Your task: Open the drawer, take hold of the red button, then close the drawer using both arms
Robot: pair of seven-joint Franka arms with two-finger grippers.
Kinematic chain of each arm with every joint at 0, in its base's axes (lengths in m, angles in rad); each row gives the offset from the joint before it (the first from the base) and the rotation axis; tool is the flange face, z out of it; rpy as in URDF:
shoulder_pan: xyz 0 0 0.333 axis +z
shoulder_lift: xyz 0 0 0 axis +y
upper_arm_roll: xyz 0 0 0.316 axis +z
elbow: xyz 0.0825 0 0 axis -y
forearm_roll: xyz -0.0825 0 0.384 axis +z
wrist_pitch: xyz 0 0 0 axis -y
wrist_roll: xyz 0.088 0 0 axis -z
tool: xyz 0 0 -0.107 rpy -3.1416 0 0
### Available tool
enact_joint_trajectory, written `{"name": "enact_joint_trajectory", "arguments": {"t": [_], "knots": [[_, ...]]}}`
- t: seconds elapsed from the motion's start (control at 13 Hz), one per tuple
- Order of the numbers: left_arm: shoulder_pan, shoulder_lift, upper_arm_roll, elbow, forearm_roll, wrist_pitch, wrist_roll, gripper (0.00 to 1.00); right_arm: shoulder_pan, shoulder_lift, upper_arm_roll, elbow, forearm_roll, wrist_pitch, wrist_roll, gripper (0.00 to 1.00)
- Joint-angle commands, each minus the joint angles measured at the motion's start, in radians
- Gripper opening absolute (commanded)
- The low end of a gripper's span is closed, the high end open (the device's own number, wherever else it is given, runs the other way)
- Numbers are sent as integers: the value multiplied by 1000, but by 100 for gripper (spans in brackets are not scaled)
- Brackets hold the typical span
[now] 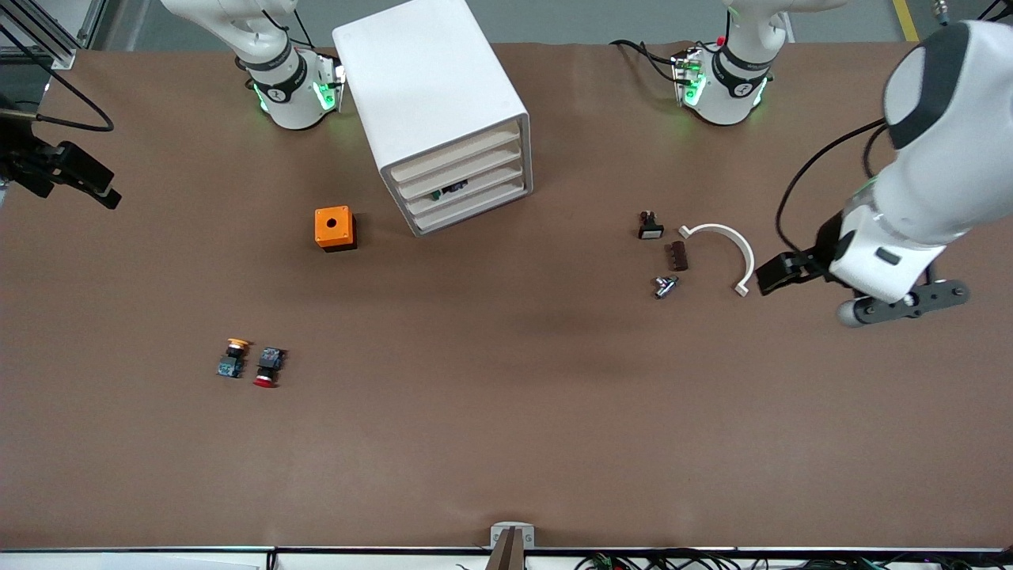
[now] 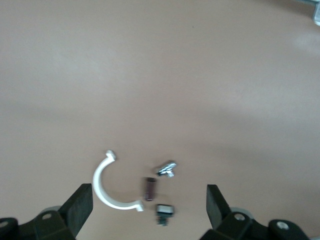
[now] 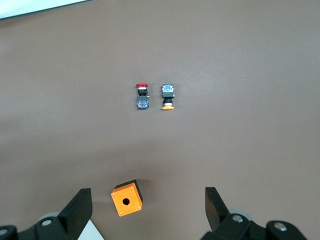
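We see the white cabinet (image 1: pixel 439 111) at the bench (image 1: pixel 506 443) edge where the robots' bases stand, and its drawer (image 1: pixel 463 174), second from the top, is shut. The red button (image 1: pixel 267 368) lies on the bench toward the corner at the right arm's end nearest the front camera, just beside a yellow-capped button (image 1: pixel 233 358). An orange cube (image 1: pixel 335 228) sits beside the cabinet. The left hand (image 2: pixel 149 202) hangs with fingers wide over a white curved clip (image 1: pixel 724 252) near the edge at the left arm's end. The right hand (image 3: pixel 148 206) is also wide, above the orange cube, holding nothing.
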Motion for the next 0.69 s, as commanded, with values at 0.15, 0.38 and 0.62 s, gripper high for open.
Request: {"name": "enact_joint_trajectory", "arguments": {"t": [0.15, 0.38, 0.62], "knots": [[-74, -121, 165, -29, 14, -99, 180, 100, -17, -12, 12, 18, -16, -11, 36, 100], [-80, -231, 216, -138, -2, -106, 272, 100, -17, -12, 12, 21, -16, -12, 36, 100], [-78, -316, 216, -232, -2, -109, 275, 100, -19, -15, 9, 23, -15, -15, 36, 100]]}}
